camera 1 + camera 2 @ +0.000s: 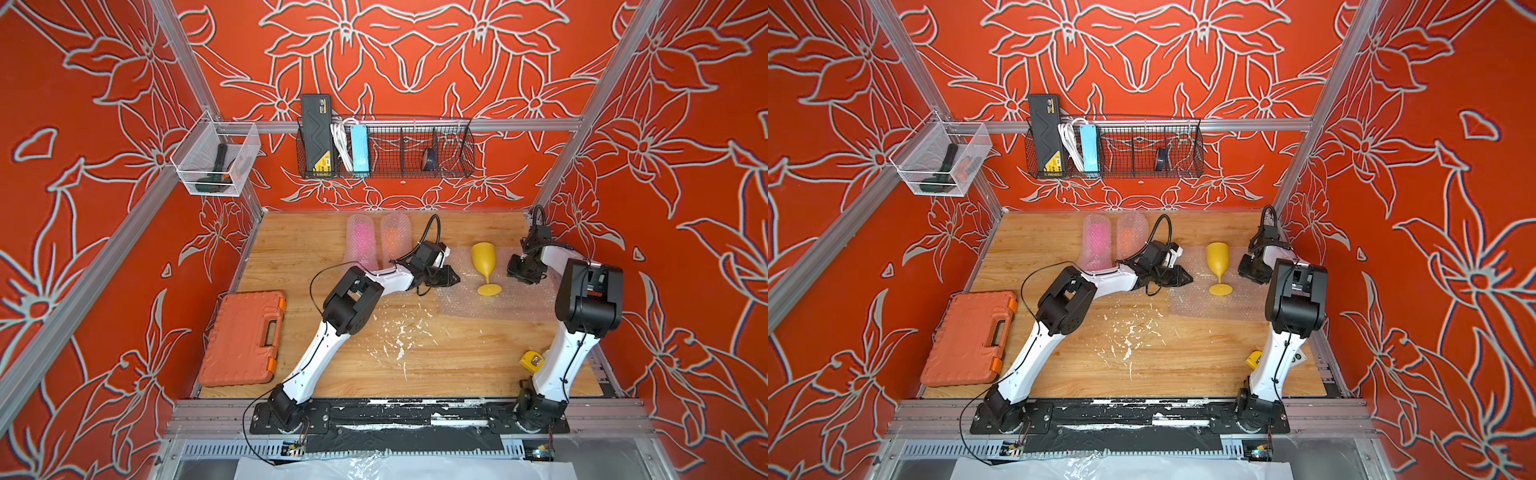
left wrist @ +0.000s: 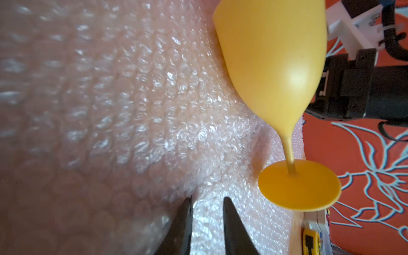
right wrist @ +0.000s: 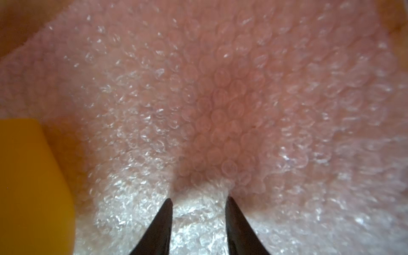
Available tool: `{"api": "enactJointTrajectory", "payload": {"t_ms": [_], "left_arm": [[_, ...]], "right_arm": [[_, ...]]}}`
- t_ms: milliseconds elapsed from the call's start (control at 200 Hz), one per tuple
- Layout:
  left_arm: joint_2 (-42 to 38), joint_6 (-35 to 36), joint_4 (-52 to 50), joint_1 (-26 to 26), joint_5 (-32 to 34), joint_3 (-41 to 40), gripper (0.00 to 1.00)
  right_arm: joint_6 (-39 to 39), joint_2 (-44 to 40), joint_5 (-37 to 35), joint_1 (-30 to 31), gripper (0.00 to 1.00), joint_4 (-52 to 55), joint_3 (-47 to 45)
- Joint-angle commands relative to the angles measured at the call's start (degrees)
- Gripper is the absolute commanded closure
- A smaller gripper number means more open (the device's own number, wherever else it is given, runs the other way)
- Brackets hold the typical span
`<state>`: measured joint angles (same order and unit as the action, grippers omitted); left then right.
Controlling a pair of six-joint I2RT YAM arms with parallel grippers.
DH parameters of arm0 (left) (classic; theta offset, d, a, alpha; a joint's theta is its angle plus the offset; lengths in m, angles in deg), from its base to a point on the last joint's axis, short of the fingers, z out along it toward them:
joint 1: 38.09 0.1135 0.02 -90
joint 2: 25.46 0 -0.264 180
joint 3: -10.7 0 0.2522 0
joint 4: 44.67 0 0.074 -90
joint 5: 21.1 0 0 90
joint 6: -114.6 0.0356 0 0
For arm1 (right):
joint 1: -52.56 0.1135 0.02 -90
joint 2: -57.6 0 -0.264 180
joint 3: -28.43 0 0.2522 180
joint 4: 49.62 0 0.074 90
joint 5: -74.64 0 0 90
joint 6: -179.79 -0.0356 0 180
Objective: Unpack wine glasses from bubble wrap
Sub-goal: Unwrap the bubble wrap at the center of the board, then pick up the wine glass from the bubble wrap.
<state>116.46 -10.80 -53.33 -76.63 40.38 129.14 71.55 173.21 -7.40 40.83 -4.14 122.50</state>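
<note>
In both top views a wooden table [image 1: 457, 365] sits in a booth of red walls [image 1: 83, 208] with pale flower outlines. White flecks [image 1: 399, 336] scatter across its middle. The yellow goblet [image 1: 484, 262] lies bare on a flat sheet [image 1: 498, 303] between the two grippers, bowl toward the back wall. The left gripper [image 1: 451, 277] is at the sheet's edge and the right gripper [image 1: 521, 276] is just beside the bowl. Behind the left gripper lie two rolls, side by side, one showing pink [image 1: 360, 241], one orange [image 1: 395, 239]. An orange case [image 1: 243, 336] rests well apart from it, at the table's left edge. A tape measure [image 1: 532, 359] lies by the right arm's base. A wire basket [image 1: 415, 149] and a mesh bin [image 1: 208, 166] hang from rails on the walls.

The left wrist view shows the left gripper's fingertips [image 2: 229, 209] a narrow gap apart, with wrap bunched at them. I cannot tell whether they pinch it. Ahead of the tips the goblet [image 2: 273, 66] rests on the sheet [image 2: 132, 88].

The right wrist view shows the right gripper [image 3: 198, 201] parted somewhat wider, tips down on the sheet [image 3: 220, 88], holding nothing clearly. The goblet [image 3: 28, 176] is beside it.
</note>
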Motion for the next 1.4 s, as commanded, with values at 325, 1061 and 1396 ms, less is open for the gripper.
{"api": "enactJointTrajectory", "payload": {"t_ms": [325, 1061, 1396], "left_arm": [[0.59, 0.68, -4.15, 1.02, -0.22, 3.35, 0.74], [-15.47, 1.3, -0.56, 0.05, -0.4, -7.92, 0.72], [-19.14, 0.18, 2.67, 0.03, -1.41, -14.17, 0.71]], "right_arm": [[0.49, -2.49, 0.89, 0.21, 0.6, 4.31, 2.05], [4.2, 0.07, 7.05, 8.54, 0.03, 13.27, 17.1], [6.41, 6.14, 0.39, 11.61, 0.06, 22.02, 24.9]]}}
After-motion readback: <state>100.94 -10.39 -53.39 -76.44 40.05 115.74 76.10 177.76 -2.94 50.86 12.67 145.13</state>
